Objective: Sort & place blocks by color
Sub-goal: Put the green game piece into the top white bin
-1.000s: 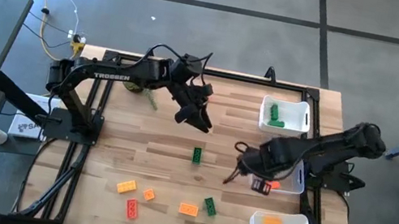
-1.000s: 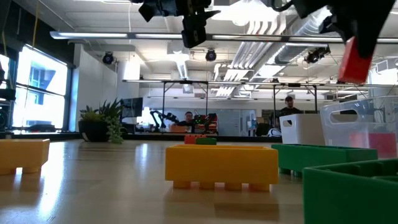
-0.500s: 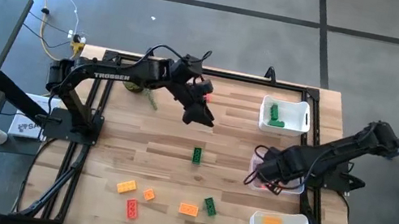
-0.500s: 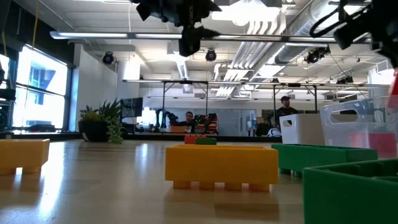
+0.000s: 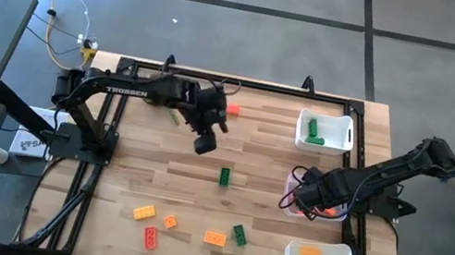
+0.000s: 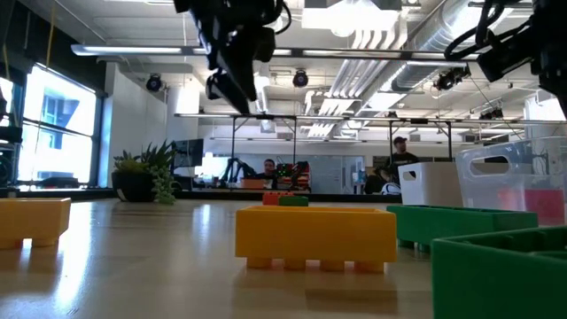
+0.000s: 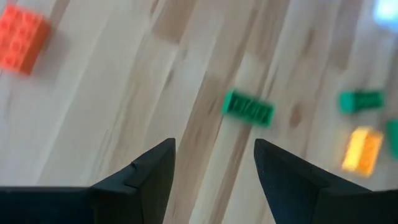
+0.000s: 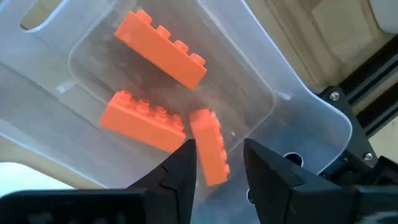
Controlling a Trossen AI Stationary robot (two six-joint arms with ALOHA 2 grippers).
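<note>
The right tool (image 8: 214,163) hangs over the clear middle bin (image 8: 261,81) at the desk's right edge, its fingers parted around a red-orange block (image 8: 208,146) dropping among two others. The left tool (image 7: 211,168), spread and empty, hovers near the desk's far edge. The lone green block (image 5: 224,177) at mid-desk lies just nearward of it, long axis running far-to-near; the left arm looks nearer.

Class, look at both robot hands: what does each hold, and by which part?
Left hand: nothing. Right hand: its parted fingers flank a small red-orange studded plastic brick above the clear plastic bin, apparently ungripped.
</note>
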